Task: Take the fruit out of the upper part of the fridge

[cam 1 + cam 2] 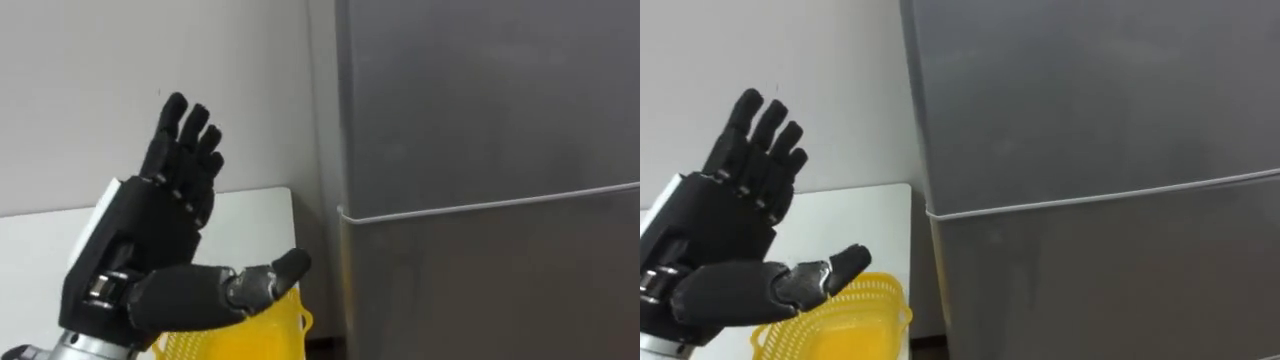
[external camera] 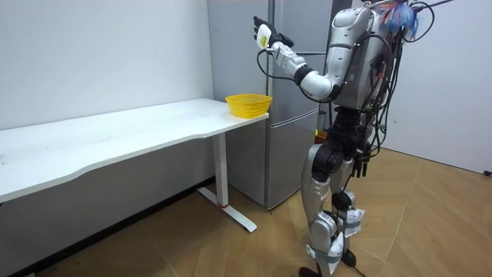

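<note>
The grey fridge (image 1: pixel 480 120) stands before me with both doors shut; a thin seam (image 1: pixel 480 205) divides the upper door from the lower one. My left hand (image 1: pixel 150 250) is raised to the left of the fridge, open, fingers straight up and thumb stretched toward the door edge, holding nothing. In the room view the same left hand (image 2: pixel 264 35) is lifted at shoulder height in front of the upper fridge door (image 2: pixel 304 27), a short way off it. I stand upright facing the fridge.
A yellow mesh basket (image 1: pixel 840 325) sits on the end of the white table (image 2: pixel 115 138), just left of the fridge and below my raised hand. A white wall runs behind the table. Wooden floor lies around my feet.
</note>
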### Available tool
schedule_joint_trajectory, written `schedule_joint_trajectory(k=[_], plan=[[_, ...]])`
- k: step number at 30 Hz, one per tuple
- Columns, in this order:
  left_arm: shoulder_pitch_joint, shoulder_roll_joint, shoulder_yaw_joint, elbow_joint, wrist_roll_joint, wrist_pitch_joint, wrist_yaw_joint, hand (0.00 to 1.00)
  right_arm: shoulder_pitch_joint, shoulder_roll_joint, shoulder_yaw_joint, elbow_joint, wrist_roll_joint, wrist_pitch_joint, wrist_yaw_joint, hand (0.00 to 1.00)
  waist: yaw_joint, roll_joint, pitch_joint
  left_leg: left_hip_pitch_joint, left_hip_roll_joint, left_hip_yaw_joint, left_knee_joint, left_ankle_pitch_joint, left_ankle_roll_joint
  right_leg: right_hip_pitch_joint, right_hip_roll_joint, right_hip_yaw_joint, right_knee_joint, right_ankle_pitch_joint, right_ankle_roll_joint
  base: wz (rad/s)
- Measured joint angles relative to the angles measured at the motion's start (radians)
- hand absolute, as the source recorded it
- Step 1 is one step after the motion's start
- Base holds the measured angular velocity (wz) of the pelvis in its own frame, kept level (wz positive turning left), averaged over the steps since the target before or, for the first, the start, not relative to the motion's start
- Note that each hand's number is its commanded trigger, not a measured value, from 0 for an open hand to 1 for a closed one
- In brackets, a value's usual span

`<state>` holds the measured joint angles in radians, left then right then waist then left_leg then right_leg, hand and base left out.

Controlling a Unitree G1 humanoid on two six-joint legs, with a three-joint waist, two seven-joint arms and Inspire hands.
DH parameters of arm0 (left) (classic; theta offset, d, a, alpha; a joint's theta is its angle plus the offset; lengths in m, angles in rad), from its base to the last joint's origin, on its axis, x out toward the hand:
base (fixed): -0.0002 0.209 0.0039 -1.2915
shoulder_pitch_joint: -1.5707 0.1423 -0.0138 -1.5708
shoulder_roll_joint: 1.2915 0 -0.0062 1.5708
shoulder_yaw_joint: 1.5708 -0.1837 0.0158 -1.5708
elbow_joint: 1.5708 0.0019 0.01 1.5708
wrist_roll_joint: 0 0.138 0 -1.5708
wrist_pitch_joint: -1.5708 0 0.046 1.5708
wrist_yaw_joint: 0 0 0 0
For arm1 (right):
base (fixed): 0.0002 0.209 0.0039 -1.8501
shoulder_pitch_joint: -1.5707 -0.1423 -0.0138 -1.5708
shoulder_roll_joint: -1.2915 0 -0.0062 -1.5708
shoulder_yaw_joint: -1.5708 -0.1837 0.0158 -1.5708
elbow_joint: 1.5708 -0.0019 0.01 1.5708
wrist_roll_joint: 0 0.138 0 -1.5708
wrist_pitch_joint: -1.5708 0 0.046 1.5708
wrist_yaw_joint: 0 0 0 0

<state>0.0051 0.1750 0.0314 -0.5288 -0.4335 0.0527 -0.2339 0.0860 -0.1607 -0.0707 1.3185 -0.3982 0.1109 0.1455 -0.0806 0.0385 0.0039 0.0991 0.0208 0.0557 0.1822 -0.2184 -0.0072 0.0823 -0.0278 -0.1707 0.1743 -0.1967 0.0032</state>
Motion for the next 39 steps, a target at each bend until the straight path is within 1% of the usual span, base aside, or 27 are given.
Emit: schedule_joint_trajectory(k=[1, 3, 8, 12, 16, 20, 22, 23, 25, 26, 28, 30, 34, 39], plan=[[0.0, 0.0, -0.006, 0.0, 0.0, 0.009, -0.015, 0.0, -0.002, -0.003, 0.0, 0.0, 0.0, 0.0, 0.0, 0.0, 0.0, 0.0, 0.0003, 0.0, 0.0, 0.001, 0.0, 0.0, 0.0, -0.001, 0.0, 0.002, 0.0, 0.0, 0.0, -0.05], [0.0, 0.0, -0.011, 0.0, 0.0, 0.015, -0.025, 0.0, -0.005, -0.004, 0.0, 0.001, 0.0, 0.001, -0.001, 0.0, -0.004, -0.002, 0.0012, 0.0, 0.0, 0.004, 0.0, 0.0, 0.0, -0.001, 0.0, 0.003, 0.0, 0.0, 0.0, -0.02], [0.0, 0.0, -0.029, 0.001, 0.003, 0.023, -0.045, 0.0, -0.007, -0.005, 0.01, 0.0, 0.0, 0.001, -0.002, 0.0, -0.006, -0.006, 0.0041, 0.0, 0.0, 0.019, 0.0, 0.0, 0.0, 0.001, -0.001, 0.003, 0.0, 0.0, 0.0, 0.0], [0.0, 0.0, -0.067, 0.0, 0.014, 0.025, -0.04, 0.0, -0.011, -0.005, 0.042, 0.009, 0.001, 0.0, -0.016, 0.0, -0.006, -0.012, 0.004, 0.0, 0.0, 0.022, -0.001, 0.0, 0.0, 0.003, -0.001, 0.004, -0.001, 0.0, 0.0, 0.0], [-0.01, 0.001, -0.099, 0.001, 0.096, 0.025, -0.031, 0.0, -0.025, -0.004, 0.071, 0.019, 0.0, -0.001, -0.035, 0.0, -0.017, -0.02, 0.0075, 0.001, 0.001, 0.022, 0.0, 0.0, 0.0, 0.005, -0.001, 0.003, 0.001, 0.001, 0.0, 0.0], [-0.019, 0.002, -0.129, 0.001, 0.132, 0.025, -0.014, 0.0, -0.03, -0.004, 0.088, 0.02, 0.0, -0.001, -0.05, 0.0, -0.027, -0.021, 0.0078, 0.002, 0.001, 0.024, 0.0, 0.0, 0.0, 0.005, -0.001, 0.003, 0.001, 0.001, 0.0, 0.0], [-0.047, 0.002, -0.134, 0.001, 0.167, 0.025, -0.009, 0.0, -0.03, -0.003, 0.091, 0.02, 0.001, -0.001, -0.06, 0.0, -0.028, -0.021, 0.0078, 0.007, 0.001, 0.024, -0.001, 0.0, 0.0, 0.007, -0.001, 0.004, 0.002, 0.001, 0.0, 0.0], [-0.054, 0.002, -0.134, 0.001, 0.168, 0.025, -0.007, 0.0, -0.03, -0.003, 0.09, 0.02, 0.001, -0.001, -0.061, 0.0, -0.028, -0.021, 0.0079, 0.009, 0.001, 0.024, -0.001, 0.0, 0.0, 0.006, -0.001, 0.004, 0.002, 0.001, 0.0, 0.0], [-0.093, 0.0, -0.135, 0.001, 0.168, 0.025, 0.009, 0.0, -0.034, -0.003, 0.091, 0.02, -0.001, 0.0, -0.062, 0.0, -0.029, -0.02, 0.0072, 0.015, 0.001, 0.024, -0.001, 0.0, 0.0, 0.009, 0.0, 0.009, 0.001, 0.001, 0.0, -0.04], [-0.103, -0.001, -0.136, 0.001, 0.168, 0.025, 0.012, 0.0, -0.035, -0.003, 0.091, 0.02, -0.001, -0.001, -0.062, 0.0, -0.03, -0.02, 0.0072, 0.016, 0.001, 0.024, -0.001, 0.0, 0.0, 0.01, 0.0, 0.01, 0.0, 0.001, 0.0, 0.0], [-0.134, -0.002, -0.15, 0.001, 0.168, 0.025, 0.026, 0.0, -0.033, -0.003, 0.1, 0.02, -0.001, 0.0, -0.059, 0.0, -0.032, -0.019, 0.0069, 0.021, 0.001, 0.024, 0.0, 0.0, 0.0, 0.017, 0.0, 0.01, -0.001, 0.001, 0.0, 0.0], [-0.144, -0.003, -0.159, 0.001, 0.168, 0.026, 0.03, 0.0, -0.034, -0.003, 0.119, 0.019, -0.001, 0.0, -0.058, 0.0, -0.032, -0.017, 0.0063, 0.019, 0.001, 0.025, 0.0, 0.0, 0.0, 0.014, 0.001, 0.012, 0.001, 0.001, 0.0, 0.0], [-0.146, -0.004, -0.159, 0.001, 0.168, 0.029, 0.041, 0.0, -0.034, -0.003, 0.128, 0.02, 0.0, 0.0, -0.055, 0.0, -0.032, -0.013, 0.0046, 0.02, 0.002, 0.025, 0.0, 0.0, 0.0, 0.018, 0.001, 0.016, 0.003, 0.001, 0.0, 0.0], [-0.146, -0.004, -0.163, 0.001, 0.168, 0.03, 0.055, 0.0, -0.035, -0.003, 0.128, 0.021, 0.0, 0.0, -0.055, 0.0, -0.032, -0.012, 0.0067, 0.026, 0.001, 0.026, 0.0, 0.0, 0.0, 0.018, 0.001, 0.021, 0.009, 0.001, -0.001, -0.02]])
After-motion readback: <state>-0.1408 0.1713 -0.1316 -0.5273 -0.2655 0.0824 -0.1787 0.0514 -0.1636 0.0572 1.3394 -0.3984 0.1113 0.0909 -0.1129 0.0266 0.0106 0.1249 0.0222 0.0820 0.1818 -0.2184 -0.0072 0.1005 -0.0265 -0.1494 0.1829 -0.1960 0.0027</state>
